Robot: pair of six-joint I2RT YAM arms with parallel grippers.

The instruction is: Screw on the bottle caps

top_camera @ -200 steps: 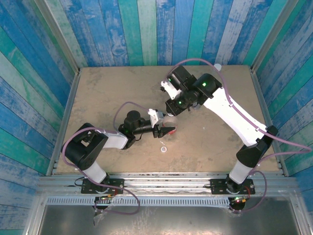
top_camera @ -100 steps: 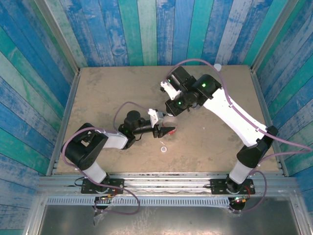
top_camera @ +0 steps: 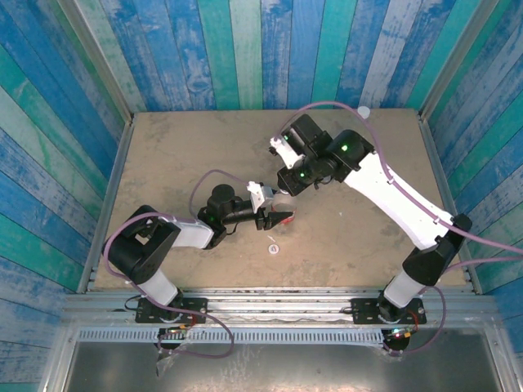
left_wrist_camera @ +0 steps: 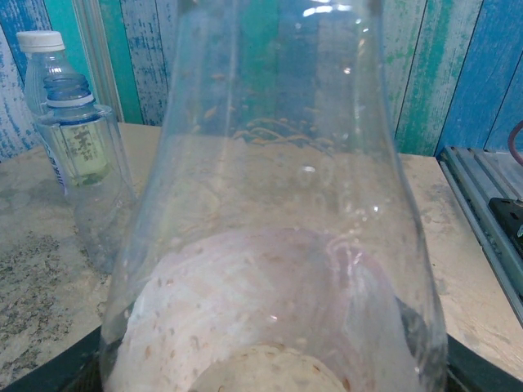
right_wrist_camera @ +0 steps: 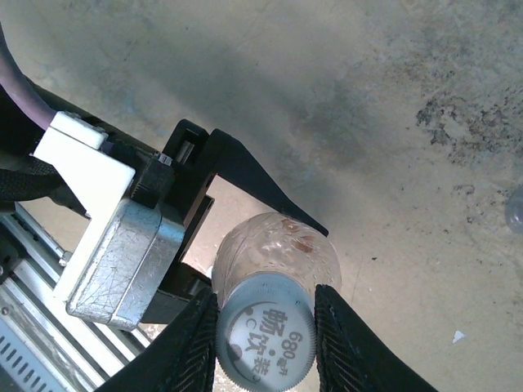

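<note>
The bench (top_camera: pixel 180 155) carries the work near its centre. The left pincer (top_camera: pixel 278 217) grips the clear bottle (right_wrist_camera: pixel 278 245) by its body, roughly upright. The right pincer (right_wrist_camera: pixel 268 336) stands directly above, closed on the printed cap (right_wrist_camera: pixel 268 327) seated at the bottle mouth. Judged step: threading this cap. Recommended: keep the cap square to the neck, press down lightly, and turn about the bottle's axis while the left grip resists rotation. A loose cap (top_camera: pixel 272 249) lies nearby, towards the bases.
</note>
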